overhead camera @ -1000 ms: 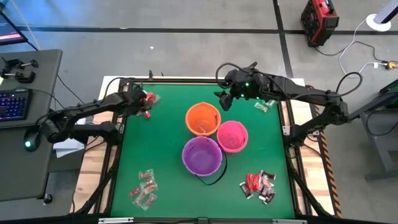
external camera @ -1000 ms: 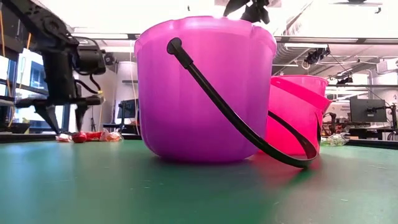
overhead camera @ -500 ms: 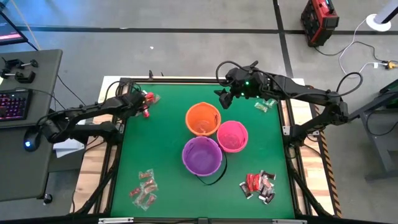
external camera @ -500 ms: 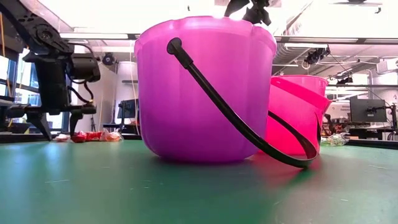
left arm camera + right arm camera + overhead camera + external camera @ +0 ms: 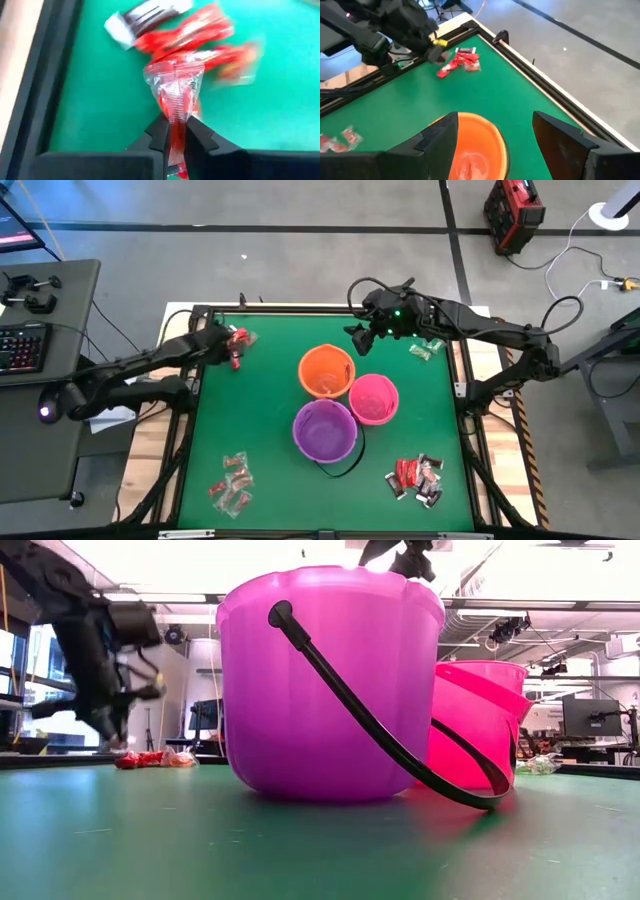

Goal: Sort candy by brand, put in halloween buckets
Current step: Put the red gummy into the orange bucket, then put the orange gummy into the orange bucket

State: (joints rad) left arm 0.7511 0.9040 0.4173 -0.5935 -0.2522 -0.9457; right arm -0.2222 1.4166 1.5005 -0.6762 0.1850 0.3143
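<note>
Gripping a red-and-clear candy point(image 5: 176, 95), your left gripper point(image 5: 175, 131) is working at the bench's point(image 5: 270, 430) 10 o'clock corner; its fingers point(image 5: 159, 132) are clamped on the wrapper's lower end, and the candy is standing up between them. More red candies point(image 5: 200, 35) and a dark one point(image 5: 150, 12) are lying on the green just beyond it.

Your right gripper point(image 5: 495, 132) is hovering at about 12 o'clock, above the orange bucket's point(image 5: 326, 371) far rim, with its fingers point(image 5: 437, 137) standing apart and nothing between them.

The three buckets are sitting touching at the bench's centre: orange at 12, the pink one point(image 5: 374, 399) at 3, the purple one point(image 5: 324, 430) at 6. A red-and-clear pile point(image 5: 232, 482) is lying at 7 o'clock, a red and dark pile point(image 5: 417, 475) at 5 o'clock, and green ones point(image 5: 425, 348) at 2 o'clock.
</note>
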